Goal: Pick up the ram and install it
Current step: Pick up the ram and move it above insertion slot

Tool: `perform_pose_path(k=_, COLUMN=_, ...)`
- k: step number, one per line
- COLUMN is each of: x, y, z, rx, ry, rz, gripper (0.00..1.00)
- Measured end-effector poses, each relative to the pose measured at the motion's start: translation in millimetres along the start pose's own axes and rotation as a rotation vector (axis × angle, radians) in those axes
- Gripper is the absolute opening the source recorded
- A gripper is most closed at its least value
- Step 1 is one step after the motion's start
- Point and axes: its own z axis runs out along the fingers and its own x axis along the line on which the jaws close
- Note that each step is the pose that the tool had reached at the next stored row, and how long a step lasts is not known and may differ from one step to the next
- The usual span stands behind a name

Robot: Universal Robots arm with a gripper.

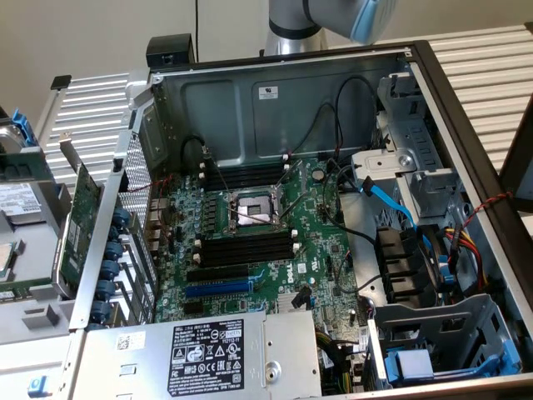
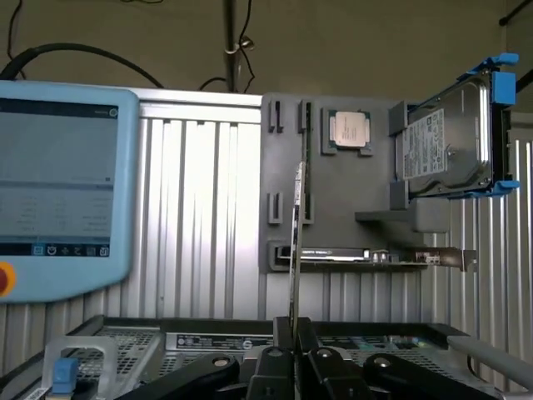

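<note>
My gripper (image 2: 293,332) is shut on the ram (image 2: 296,250). The ram is a thin dark stick seen edge-on, standing straight up from between the black fingers (image 2: 279,354). It is held in the air in front of a grey parts holder (image 2: 333,208). In the exterior view the arm (image 1: 333,18) reaches in above the back wall of the open computer case (image 1: 275,100). On the green motherboard (image 1: 325,250) lie two banks of black memory slots (image 1: 246,177) (image 1: 247,247) with white end clips, one on each side of the processor socket (image 1: 250,212).
The grey holder carries a processor chip (image 2: 348,131), a blue-framed hard drive (image 2: 445,146) and an expansion card (image 2: 366,257). A teach pendant (image 2: 62,192) hangs beside it. Cables (image 1: 358,167), a blue data cable (image 1: 391,200), drive cages (image 1: 416,150) and the power supply (image 1: 208,354) crowd the case.
</note>
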Motion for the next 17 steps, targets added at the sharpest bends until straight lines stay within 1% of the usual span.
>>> perform_pose_path(k=3, x=-0.4, y=-9.9, z=-4.5, rx=0.0000, ry=0.0000, rz=0.000, gripper=0.14)
perform_pose_path(k=8, x=-1.6, y=-25.6, z=-17.9, rx=0.0001, ry=0.0002, rz=0.000, gripper=0.14)
perform_pose_path(k=9, x=-1.8, y=-28.0, z=-19.7, rx=0.0000, ry=0.0016, rz=0.000, gripper=0.14)
perform_pose_path(k=12, x=-2.7, y=-35.2, z=-23.7, rx=-0.0001, ry=0.0095, rz=0.001, gripper=0.14)
perform_pose_path(k=14, x=-3.7, y=-39.9, z=-25.5, rx=-0.0001, ry=0.0136, rz=0.001, gripper=0.14)
perform_pose_path(k=17, x=-5.5, y=-47.5, z=-28.7, rx=-0.0002, ry=0.0167, rz=0.001, gripper=0.14)
